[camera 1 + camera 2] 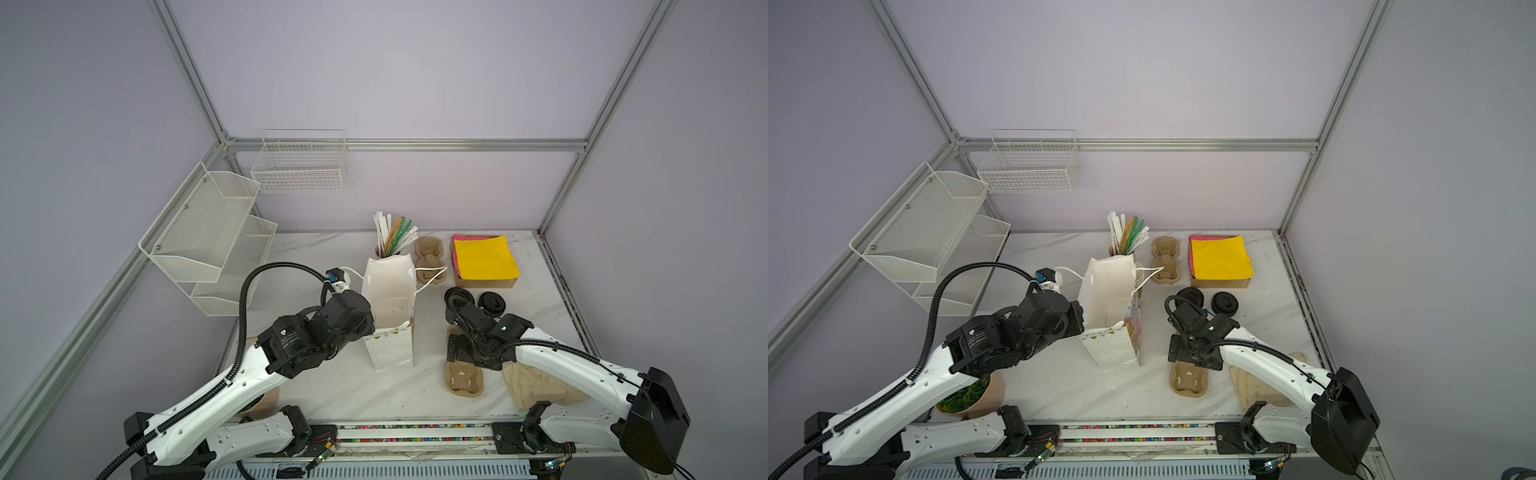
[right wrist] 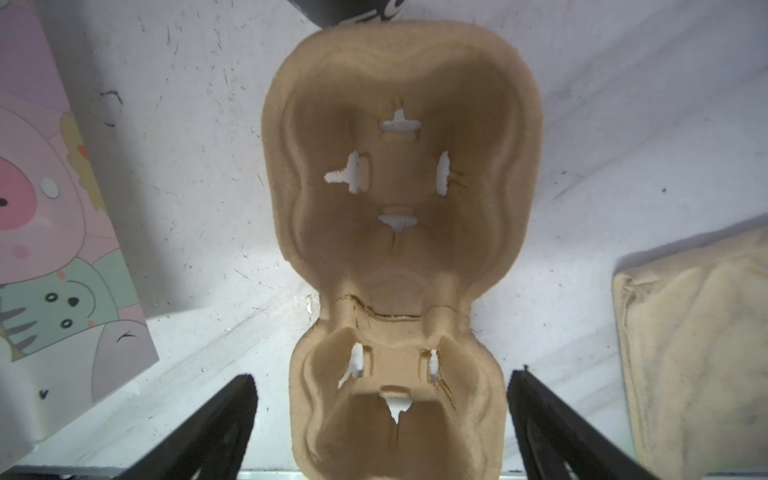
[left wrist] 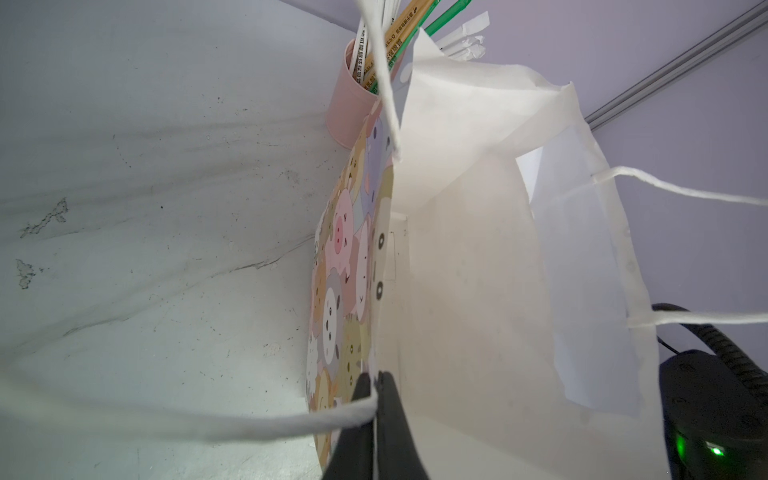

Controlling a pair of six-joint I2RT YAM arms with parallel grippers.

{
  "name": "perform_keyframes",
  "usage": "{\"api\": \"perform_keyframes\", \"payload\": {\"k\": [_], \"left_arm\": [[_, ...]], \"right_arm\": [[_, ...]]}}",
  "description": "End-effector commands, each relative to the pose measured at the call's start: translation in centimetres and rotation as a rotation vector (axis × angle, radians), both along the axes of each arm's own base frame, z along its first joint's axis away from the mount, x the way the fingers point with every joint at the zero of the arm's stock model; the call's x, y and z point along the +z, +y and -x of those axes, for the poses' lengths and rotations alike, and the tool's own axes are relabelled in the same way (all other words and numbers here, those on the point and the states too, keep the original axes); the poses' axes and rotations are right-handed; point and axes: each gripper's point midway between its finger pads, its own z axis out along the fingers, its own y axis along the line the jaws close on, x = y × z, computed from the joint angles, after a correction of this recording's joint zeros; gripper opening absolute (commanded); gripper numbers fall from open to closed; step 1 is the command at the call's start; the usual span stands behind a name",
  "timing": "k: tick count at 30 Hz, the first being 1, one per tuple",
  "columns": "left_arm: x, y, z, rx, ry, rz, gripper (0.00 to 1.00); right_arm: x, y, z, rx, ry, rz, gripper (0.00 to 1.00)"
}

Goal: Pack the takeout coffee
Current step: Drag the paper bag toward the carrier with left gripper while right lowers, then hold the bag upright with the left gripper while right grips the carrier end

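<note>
- Takeout coffee (image 1: 491, 303): I take it for the right-hand of two black round lids, right of centre in both top views. No green wall shows from above, so that is a guess.
- It sits up-frame and slightly right of the right gripper (image 2: 380, 374), apparently upright, and the right arm is much the nearer.
- Right jaws stand wide apart and hold nothing, one on either side of the near end of the empty pulp carrier (image 2: 399, 187). The carrier's long axis runs up the wrist frame.
- Left gripper (image 3: 376, 399): jaws pinched shut on the rim of the paper bag (image 3: 469, 270).
- My right arm's cable hides part of the other lid (image 1: 458, 296).
</note>
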Motion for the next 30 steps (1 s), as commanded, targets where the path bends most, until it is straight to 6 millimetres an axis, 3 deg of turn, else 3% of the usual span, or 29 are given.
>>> {"api": "perform_keyframes", "payload": {"k": [1, 14, 30], "left_arm": [[-0.2, -0.3, -0.5, 0.034, -0.032, 0.019, 0.00], [-1.0, -1.4, -0.7, 0.033, -0.033, 0.004, 0.00], [-1.2, -2.1, -0.9, 0.045, -0.044, 0.009, 0.00]], "right_arm": [[0.0, -0.4, 0.3, 0.033, 0.011, 0.035, 0.97], [-1.5, -0.5, 0.1, 0.087, 0.025, 0.085, 0.97], [-1.9, 0.0, -1.1, 0.103, 0.013, 0.078, 0.96]]}}
